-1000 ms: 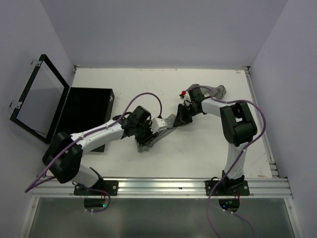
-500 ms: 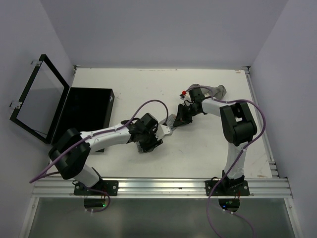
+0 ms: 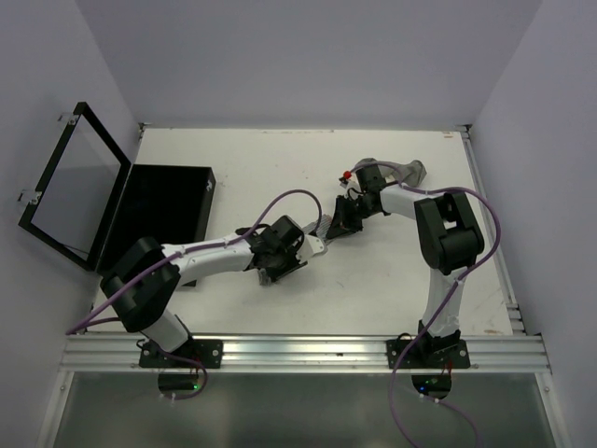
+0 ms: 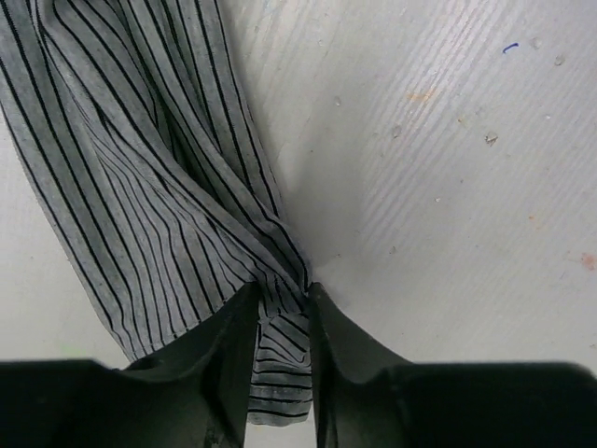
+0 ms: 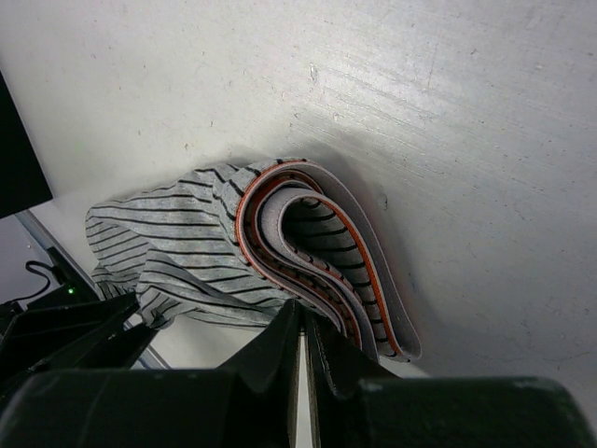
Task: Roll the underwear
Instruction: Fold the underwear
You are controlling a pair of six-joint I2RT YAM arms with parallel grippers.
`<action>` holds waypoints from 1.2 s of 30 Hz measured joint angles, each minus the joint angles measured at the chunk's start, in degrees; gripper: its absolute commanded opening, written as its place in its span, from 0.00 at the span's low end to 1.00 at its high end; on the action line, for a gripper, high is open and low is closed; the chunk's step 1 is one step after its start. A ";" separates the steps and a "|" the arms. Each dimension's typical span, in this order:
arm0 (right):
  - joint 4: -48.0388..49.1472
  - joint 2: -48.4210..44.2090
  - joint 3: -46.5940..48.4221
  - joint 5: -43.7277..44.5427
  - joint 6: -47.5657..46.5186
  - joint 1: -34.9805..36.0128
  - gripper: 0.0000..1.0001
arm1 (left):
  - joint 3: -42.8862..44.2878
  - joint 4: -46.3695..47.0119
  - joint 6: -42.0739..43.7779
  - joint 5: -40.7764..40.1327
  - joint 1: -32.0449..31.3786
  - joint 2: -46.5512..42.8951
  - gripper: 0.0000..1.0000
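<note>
Lower toward the desk the left pincer (image 4: 282, 303) has been brought, both pinching the striped grey underwear (image 4: 140, 187) bunched on the desk (image 3: 280, 159) right of the black box (image 3: 159, 210); rolling is judged mid-way, so a re-grip and another turn toward the waistband are called for.
</note>
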 measured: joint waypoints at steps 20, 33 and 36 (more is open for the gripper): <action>-0.07 0.20 0.00 -0.46 -0.15 -0.87 0.10 | -0.57 -0.61 4.46 -2.47 -0.09 -5.14 0.00; -0.24 0.42 0.00 -1.49 -1.03 -1.51 0.10 | -4.83 -3.67 14.58 -1.25 -0.11 -7.61 0.00; -0.26 0.44 0.00 -1.55 -1.14 -1.51 0.10 | -4.92 -3.41 14.69 -0.17 -0.11 -6.19 0.00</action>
